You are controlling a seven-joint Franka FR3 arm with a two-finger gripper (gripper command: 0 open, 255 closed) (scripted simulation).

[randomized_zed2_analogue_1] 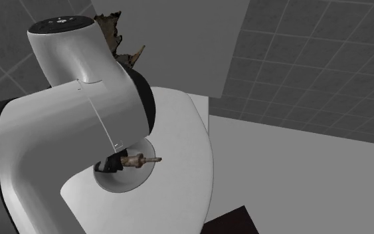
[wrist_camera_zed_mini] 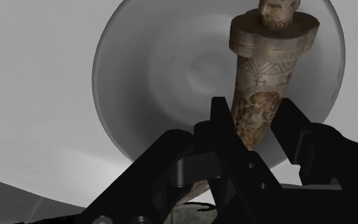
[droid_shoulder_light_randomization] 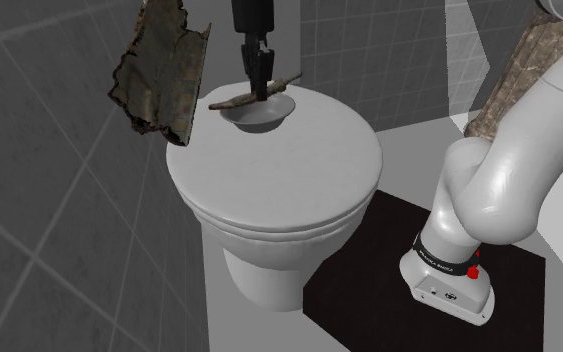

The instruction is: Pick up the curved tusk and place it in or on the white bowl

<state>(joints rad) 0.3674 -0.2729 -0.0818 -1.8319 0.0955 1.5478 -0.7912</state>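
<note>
Tusk (wrist_camera_zed_mini: 260, 89) clasped in jaws, over bowl (wrist_camera_zed_mini: 145, 70) (near toilet lid (droid_shoulder_light_randomization: 279, 170) edge).

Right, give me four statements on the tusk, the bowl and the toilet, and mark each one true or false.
1. The gripper clasps the tusk. True.
2. The bowl stands on the floor. False: it stands on the toilet lid.
3. The tusk is over the bowl. True.
4. The toilet lid is raised. False: it is down, with the bowl on top of it.
</note>
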